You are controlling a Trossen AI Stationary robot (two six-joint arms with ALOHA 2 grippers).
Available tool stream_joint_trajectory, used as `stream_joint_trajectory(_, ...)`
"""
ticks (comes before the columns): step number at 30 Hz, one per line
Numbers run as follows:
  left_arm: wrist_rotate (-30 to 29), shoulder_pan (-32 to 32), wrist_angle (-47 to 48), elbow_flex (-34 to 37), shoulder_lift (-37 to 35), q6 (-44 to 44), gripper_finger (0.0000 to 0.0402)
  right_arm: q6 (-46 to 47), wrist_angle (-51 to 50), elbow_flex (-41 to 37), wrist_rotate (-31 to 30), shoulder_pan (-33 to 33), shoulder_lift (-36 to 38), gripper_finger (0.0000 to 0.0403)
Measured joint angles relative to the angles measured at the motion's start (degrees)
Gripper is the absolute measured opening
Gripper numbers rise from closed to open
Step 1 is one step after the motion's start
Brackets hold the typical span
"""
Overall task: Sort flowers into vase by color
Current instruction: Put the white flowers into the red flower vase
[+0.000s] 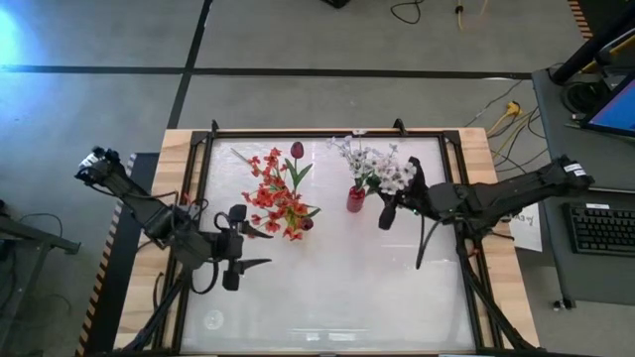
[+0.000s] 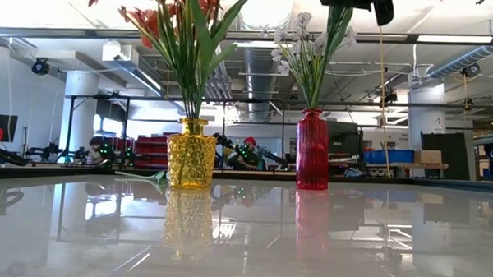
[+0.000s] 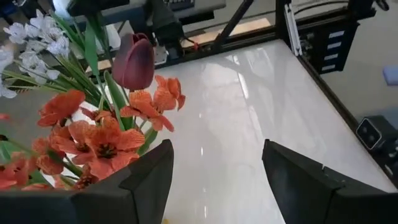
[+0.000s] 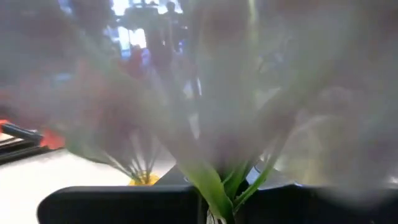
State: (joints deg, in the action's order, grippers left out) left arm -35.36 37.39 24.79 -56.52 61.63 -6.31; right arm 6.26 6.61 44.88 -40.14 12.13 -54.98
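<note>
A yellow vase (image 2: 190,153) holds red-orange flowers (image 1: 278,198) and a dark red tulip (image 3: 134,62). To its right, a red vase (image 2: 313,149) holds white flowers (image 1: 382,169). My right gripper (image 1: 387,213) hovers level just right of the red vase, above its mouth. It is shut on the green stems of a white flower (image 4: 261,93), which fills its wrist view. My left gripper (image 3: 214,180) stands open near the yellow vase, toward the table's left. The red-orange blooms are close beside one finger and nothing is between the fingers. My right gripper pinches the white flower's green stems (image 4: 217,183) between its two fingers, coming level from the table's right. The blossoms spread out ahead of the fingers. A green leaf (image 2: 336,31) runs from the gripper down toward the red vase's mouth. Whether the stem's end stands inside, I cannot tell.
A black rail (image 1: 327,132) frames the glossy white table top, with wooden edges (image 1: 179,149) outside it. The near half of the table (image 1: 337,297) is bare. A keyboard (image 1: 605,228) lies beyond the right edge.
</note>
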Motion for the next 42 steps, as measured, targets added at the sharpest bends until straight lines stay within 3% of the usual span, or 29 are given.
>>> stream_joint_trajectory(6, 0.73, 0.61, 3.36, 0.01, 1.32, -2.87, 0.0230, -2.47, -0.07, 1.89, -0.79, -1.25, -1.30, 0.0018)
stream_joint_trajectory(11, 3.31, 2.17, 5.96, 0.01, 2.11, -6.71, 0.0230, -5.05, 0.05, 3.04, -5.39, -2.23, -1.36, 0.0018)
stream_joint_trajectory(22, 3.18, 8.56, 8.74, 0.07, 3.81, -11.56, 0.0230, 0.15, 0.72, 3.08, -5.49, -5.38, -4.33, 0.0018)
stream_joint_trajectory(29, 2.37, 8.83, 11.92, 0.10, 3.93, -16.73, 0.0230, -0.37, 1.01, 3.45, -6.12, -5.43, -5.25, 0.0018)
stream_joint_trajectory(42, 1.36, 8.83, 12.90, 0.10, 3.93, -16.98, 0.0230, -4.42, 1.56, 3.45, -6.45, -5.43, -5.14, 0.0018)
